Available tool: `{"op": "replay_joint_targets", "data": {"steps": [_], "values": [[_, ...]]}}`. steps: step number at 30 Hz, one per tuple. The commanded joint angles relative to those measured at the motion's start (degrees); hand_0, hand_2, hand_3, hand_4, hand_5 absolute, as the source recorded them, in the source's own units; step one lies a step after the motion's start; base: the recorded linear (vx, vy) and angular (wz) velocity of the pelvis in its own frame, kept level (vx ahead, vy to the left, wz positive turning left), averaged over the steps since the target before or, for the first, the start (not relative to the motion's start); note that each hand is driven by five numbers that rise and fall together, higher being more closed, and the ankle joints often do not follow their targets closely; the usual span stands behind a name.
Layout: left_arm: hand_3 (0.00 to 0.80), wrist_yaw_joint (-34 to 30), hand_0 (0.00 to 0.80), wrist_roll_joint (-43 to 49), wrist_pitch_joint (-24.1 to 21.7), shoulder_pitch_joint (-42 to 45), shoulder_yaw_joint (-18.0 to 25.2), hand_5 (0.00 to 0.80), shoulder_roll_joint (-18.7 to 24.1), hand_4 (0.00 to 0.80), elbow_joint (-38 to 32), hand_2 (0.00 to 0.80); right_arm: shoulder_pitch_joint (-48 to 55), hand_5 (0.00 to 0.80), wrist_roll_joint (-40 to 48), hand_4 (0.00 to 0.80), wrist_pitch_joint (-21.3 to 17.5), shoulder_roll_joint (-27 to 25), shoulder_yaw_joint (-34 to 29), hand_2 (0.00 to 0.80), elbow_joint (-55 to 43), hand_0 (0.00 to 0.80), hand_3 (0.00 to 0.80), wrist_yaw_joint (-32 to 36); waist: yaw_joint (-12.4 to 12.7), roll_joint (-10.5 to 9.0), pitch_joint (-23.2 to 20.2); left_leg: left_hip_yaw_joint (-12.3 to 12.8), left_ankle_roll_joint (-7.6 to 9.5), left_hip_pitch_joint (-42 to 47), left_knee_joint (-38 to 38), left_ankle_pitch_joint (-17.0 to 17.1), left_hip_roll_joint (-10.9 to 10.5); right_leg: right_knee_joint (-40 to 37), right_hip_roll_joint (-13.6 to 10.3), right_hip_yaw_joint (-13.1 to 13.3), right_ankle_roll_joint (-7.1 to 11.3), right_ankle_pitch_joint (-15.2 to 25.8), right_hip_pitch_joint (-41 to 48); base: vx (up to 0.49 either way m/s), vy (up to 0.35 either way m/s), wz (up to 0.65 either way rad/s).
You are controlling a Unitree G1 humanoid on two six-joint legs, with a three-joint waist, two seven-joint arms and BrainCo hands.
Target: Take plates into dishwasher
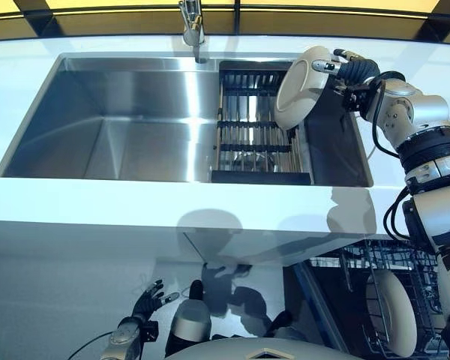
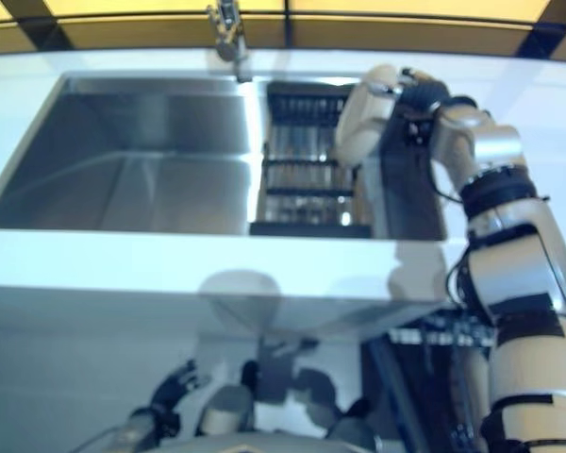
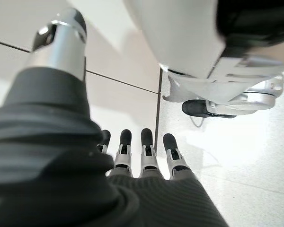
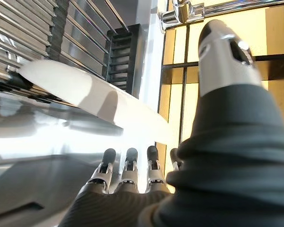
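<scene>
Now | right robot hand (image 1: 343, 69) reaches for round glossy plate (image 1: 300, 88) | ribbed rack (image 1: 249, 124)

Sink (image 1: 127, 135): brushed stainless steel with a satin sheen. Tap (image 1: 193, 26): polished, mirror-bright metal. Drying rack (image 1: 251, 127): thin shiny metal rods set in matt black bars. Plate (image 1: 300, 86): smooth, glossy off-white ceramic. Bench (image 1: 135, 202): smooth white surface, faintly reflective. Right hand (image 1: 345, 71): matt dark ribbed cover, silver metallic fingers. Floor (image 3: 132, 71): glossy pale tiles with dark joints.
</scene>
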Motion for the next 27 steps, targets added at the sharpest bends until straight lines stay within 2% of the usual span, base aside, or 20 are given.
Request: {"op": "replay_joint_targets", "data": {"steps": [1,27], "values": [[0.000,-0.72,0.000,0.59,-1.70,-1.31,-5.36,0.000,1.28,0.000,-1.05,0.000,-8.06,0.000,-0.61,0.000,-2.25,-0.81,1.61,0.000,2.67,0.000,0.000,-0.05,2.46,-1.09,-0.68,1.81,0.40,-1.43,-0.28,0.09,-0.39,6.04,-3.97,1.23,2.49,-0.62,-2.94,-0.032,0.000,0.03],[0.000,-1.04,0.000,-2.22,-3.74,-3.26,-6.40,0.000,1.50,0.000,-2.48,0.000,-8.68,0.000,-1.67,0.000,-0.46,-2.18,2.71,0.000,1.37,0.000,0.000,-1.10,1.85,0.42,3.90,1.97,0.22,-4.31,-0.28,1.15,-0.68,6.13,-4.19,2.62,2.49,0.09,-5.94,-0.025,0.002,0.00]]}}
